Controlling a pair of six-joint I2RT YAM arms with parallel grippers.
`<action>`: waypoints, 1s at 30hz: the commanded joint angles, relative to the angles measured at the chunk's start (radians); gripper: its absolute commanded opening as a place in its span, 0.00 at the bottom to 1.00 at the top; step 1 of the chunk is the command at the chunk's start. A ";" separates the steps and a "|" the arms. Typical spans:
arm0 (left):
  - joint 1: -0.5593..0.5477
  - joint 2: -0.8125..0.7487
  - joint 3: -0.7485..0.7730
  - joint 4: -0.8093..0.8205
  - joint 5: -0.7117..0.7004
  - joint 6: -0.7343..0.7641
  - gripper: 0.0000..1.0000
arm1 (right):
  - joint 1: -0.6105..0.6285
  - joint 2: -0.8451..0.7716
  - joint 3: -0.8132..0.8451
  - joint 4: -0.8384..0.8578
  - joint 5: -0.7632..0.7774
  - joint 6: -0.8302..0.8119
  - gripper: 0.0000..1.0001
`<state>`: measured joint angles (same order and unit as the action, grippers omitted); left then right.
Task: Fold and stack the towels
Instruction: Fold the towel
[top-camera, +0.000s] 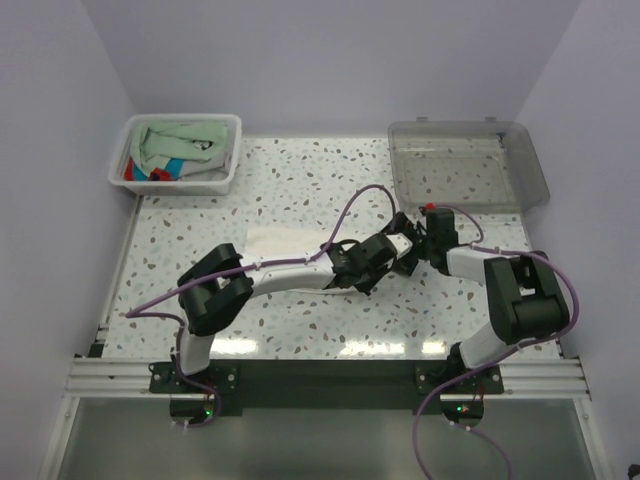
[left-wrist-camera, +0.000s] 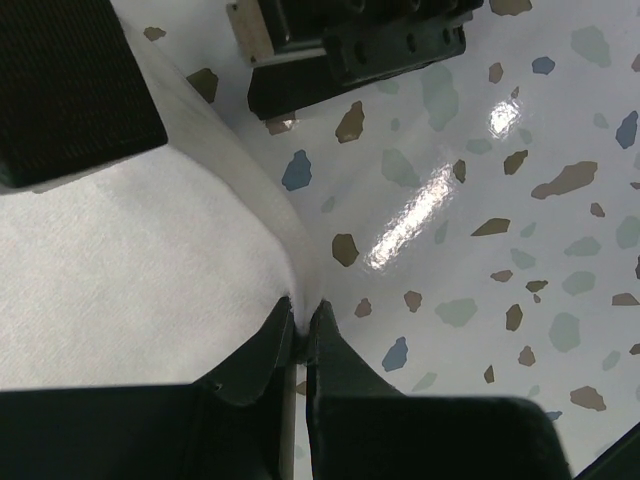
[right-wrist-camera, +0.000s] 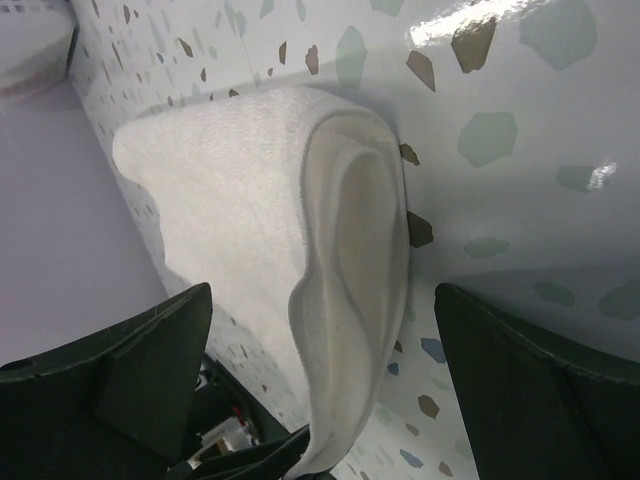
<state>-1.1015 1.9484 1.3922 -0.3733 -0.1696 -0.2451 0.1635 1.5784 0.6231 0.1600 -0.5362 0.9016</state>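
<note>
White cloth is seen near the clear tray (top-camera: 530, 170): one towel (top-camera: 283, 243) is laid on the speckled table (top-camera: 300, 320), to the left of the tray and on its side toward the arm bases. One edge of the cloth is clamped between the closed fingers of the left gripper (left-wrist-camera: 302, 312). The right gripper (right-wrist-camera: 322, 300) is held with its jaws wide apart, on both sides of a raised fold. Other towels (top-camera: 180, 140) are piled in the white basket (top-camera: 200, 187), well apart to the left of the tray.

Towel (top-camera: 275, 243) centre, basket (top-camera: 180, 186) left, tray (top-camera: 530, 165) right
</note>
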 joint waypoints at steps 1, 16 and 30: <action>0.003 -0.055 -0.004 0.054 -0.002 -0.022 0.00 | 0.034 0.075 -0.049 -0.054 0.090 -0.007 0.98; 0.011 -0.080 -0.004 0.039 -0.005 -0.059 0.00 | 0.062 0.196 -0.131 0.102 0.094 0.069 0.81; 0.017 -0.058 -0.015 0.033 -0.011 -0.146 0.07 | 0.062 0.105 -0.051 -0.046 0.149 -0.022 0.00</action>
<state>-1.0916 1.9041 1.3773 -0.3710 -0.1856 -0.3550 0.2180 1.7081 0.5606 0.3725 -0.5236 0.9894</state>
